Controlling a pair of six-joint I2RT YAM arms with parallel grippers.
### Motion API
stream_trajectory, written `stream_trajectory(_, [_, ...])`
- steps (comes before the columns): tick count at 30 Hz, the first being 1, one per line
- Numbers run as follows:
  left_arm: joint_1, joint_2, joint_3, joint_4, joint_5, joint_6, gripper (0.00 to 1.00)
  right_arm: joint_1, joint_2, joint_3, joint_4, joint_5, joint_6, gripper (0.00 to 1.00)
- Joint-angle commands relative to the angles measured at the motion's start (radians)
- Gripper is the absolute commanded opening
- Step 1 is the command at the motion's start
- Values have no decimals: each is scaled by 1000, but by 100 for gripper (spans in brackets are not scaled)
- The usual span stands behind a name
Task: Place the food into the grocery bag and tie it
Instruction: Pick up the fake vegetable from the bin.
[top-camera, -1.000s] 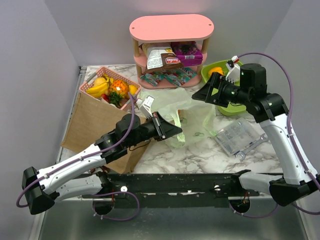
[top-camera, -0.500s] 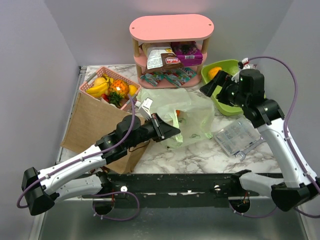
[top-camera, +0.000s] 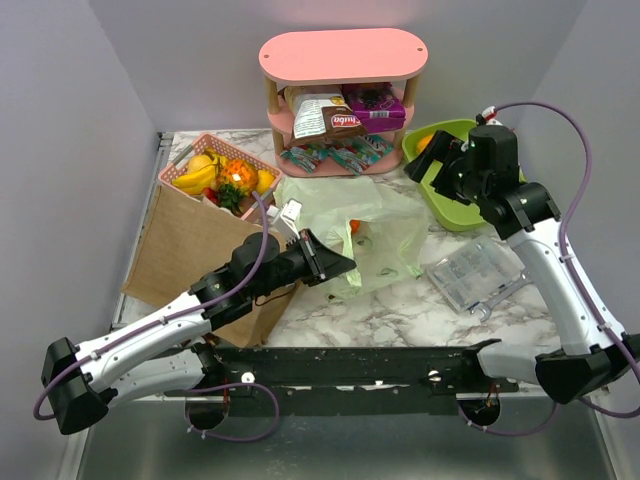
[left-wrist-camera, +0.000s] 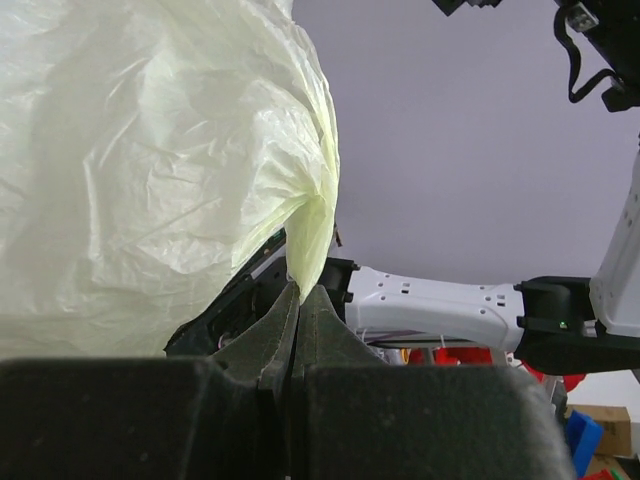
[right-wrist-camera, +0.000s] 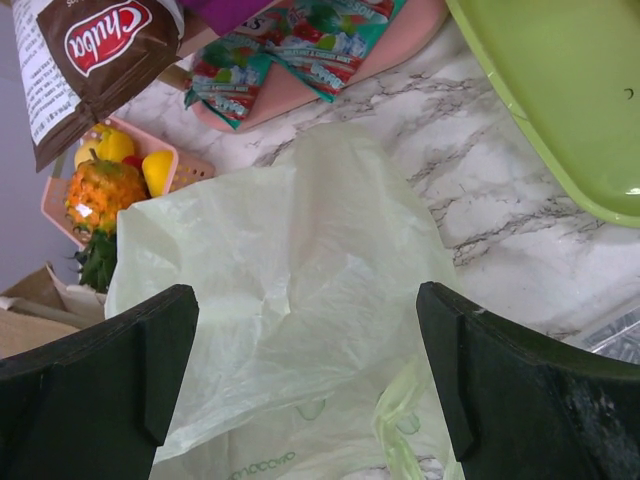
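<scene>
The pale green grocery bag (top-camera: 390, 225) lies crumpled in the middle of the marble desk (top-camera: 400, 310). The left jaws are pinched tight on a fold of it. The right jaws gape wide at the upper right, holding nothing. The brown-and-white snack pack (right-wrist-camera: 100, 40) on the pink shelf (top-camera: 343, 55) says "Chuba".

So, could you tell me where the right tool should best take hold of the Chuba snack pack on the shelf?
Take the Chuba snack pack by its brown lower end, which seems to jut past the pink shelf's front. Come in level from the front, since the shelf's top covers it from above; the open right tool can pinch its flat faces.
</scene>
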Motion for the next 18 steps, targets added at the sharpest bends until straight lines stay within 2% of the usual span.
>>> stream_trajectory(1, [9, -17, -16, 7, -10, -7, 0, 2, -70, -19, 18, 21, -56, 100])
stream_trajectory(3, [11, -19, -19, 8, -8, -10, 0, 2, -77, -35, 57, 46, -95, 100])
stream_trajectory(9, [12, -40, -18, -8, -14, -10, 0, 2, 78, 98, -33, 235, -171, 100])
stream_trajectory(14, [12, -54, -28, -15, -15, -14, 0, -5, 205, 169, -48, 305, -234, 100])
stream_trajectory(18, [14, -64, -39, -15, -21, -20, 0, -63, 298, 211, -66, 275, -246, 100])
